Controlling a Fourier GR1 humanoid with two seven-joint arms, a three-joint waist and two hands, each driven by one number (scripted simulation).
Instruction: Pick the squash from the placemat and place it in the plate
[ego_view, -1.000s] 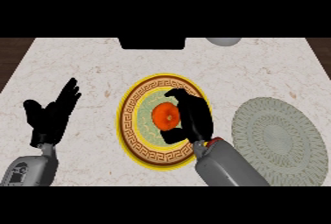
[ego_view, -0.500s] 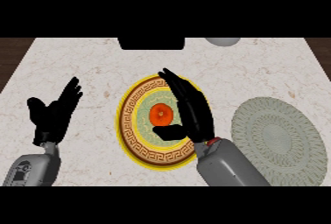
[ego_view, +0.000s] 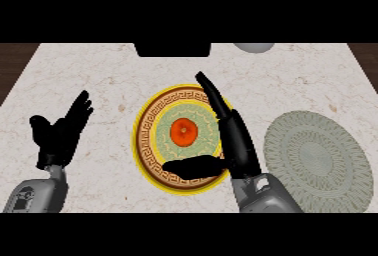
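i am looking steeply down at a pale marbled counter (ego_view: 111, 75). the small round orange squash (ego_view: 183, 131) sits in the middle of the plate (ego_view: 148, 135), a round dish with a yellow rim, a dark patterned band and a pale green centre. my right hand (ego_view: 235, 137) is spread open over the plate's right side, fingers straight and pointing away from me, thumb stretched across the plate's near edge, holding nothing and not touching the squash. the step looks like letting go, so i would lift the hand straight up and away without brushing the smooth squash, which could roll. the grey woven round placemat (ego_view: 317, 160) lies to the right. my left hand (ego_view: 63, 131) rests open at the left, fingers up.
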